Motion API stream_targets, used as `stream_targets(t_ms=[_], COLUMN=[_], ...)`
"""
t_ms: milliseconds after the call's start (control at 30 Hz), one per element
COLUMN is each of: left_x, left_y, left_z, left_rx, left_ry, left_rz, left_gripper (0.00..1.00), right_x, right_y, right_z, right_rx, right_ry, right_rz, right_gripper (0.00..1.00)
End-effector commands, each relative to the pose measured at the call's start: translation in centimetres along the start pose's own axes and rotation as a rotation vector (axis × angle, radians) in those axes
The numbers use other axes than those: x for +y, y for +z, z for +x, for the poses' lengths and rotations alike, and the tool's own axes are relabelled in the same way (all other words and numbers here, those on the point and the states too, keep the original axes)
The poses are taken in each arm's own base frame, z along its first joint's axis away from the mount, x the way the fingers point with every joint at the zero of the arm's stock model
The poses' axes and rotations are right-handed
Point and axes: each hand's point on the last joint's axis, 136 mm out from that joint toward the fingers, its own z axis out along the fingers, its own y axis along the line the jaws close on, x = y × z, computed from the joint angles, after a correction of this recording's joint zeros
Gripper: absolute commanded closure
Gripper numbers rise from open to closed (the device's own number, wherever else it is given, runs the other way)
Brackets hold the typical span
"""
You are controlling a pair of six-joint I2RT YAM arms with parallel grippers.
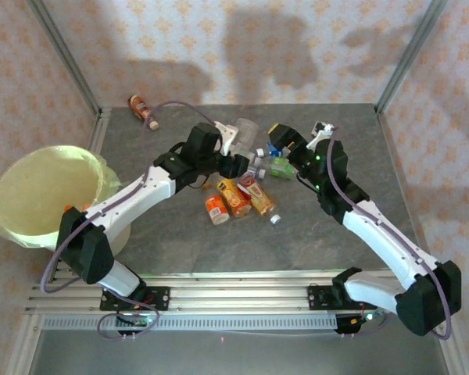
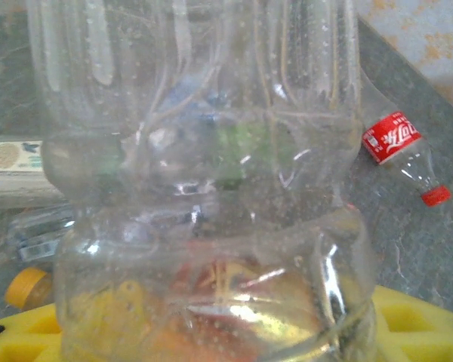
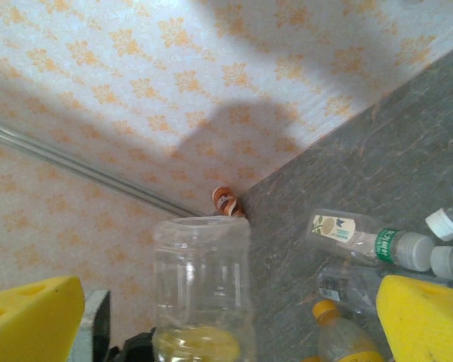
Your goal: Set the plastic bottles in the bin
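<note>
TABLE-TOP SORTING: The left gripper (image 1: pixel 236 147) clamps a clear bottle (image 1: pixel 245 129) between its yellow fingers (image 2: pixel 419 324) above the middle of the table (image 1: pixel 180 242). Seen from its own wrist, the bottle is dented and carries no label on the side that shows. The right gripper (image 1: pixel 284 141) hangs just beside it, jaws spread wide with nothing in them.

The bin (image 1: pixel 47 195) stands well apart from both grippers, at the table's left edge. From above, its inside reads as plain pale green, except for something orange, likely a bottle, that shows in it beside the left arm.

A heap (image 1: pixel 246 187) of bottles lies on the table under and between the two grippers. It includes orange-labelled ones, a green one and a red-labelled bottle (image 2: pixel 396 143) lying on its side. One orange bottle (image 1: pixel 143 110) lies alone against the back wall.

On this evidence the job is barely begun. One bottle is in hand but not yet carried across to the bin, and the whole heap and the stray by the wall are left to clear.
</note>
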Motion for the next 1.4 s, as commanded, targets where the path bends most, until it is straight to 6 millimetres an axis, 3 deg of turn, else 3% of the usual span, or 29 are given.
stream_targets(t_ms=[0,267,600,800,1033,1133,1367], left_x=[1.3,3.0,5.4,8.8,13.7,15.0,18.5], left_y=[-2.3,-6.9,-15.7,-22.2,-29.8,-31.6,-36.8], left_z=[-1.9,-3.7,-5.3,-5.2,-4.3,-3.4,1.3], left_rx=[-0.089,-0.137,-0.237,-0.280,-0.352,-0.385,-0.457], left_ry=[-0.040,-0.071,-0.119,-0.169,-0.249,-0.281,-0.477], left_rz=[-0.083,-0.211,-0.419,-0.681,-1.003,-1.048,-1.254], left_gripper=[0.52,0.52,0.51,0.51,0.52,0.52,0.52], right_x=[-1.1,-1.1,-1.9,-2.3,-2.3,-2.2,-2.2], right_y=[-0.9,-0.7,-0.1,0.5,1.0,1.2,1.4], right_z=[-0.4,0.5,0.9,1.6,1.7,1.8,2.2], right_rx=[-0.035,0.016,0.045,0.089,0.099,0.105,0.124], right_ry=[-0.087,-0.197,-0.222,-0.222,-0.222,-0.219,-0.209], right_rz=[0.058,0.048,0.085,0.104,0.105,0.102,0.094], right_gripper=[0.01,0.01,0.01,0.01,0.01,0.01,0.01])
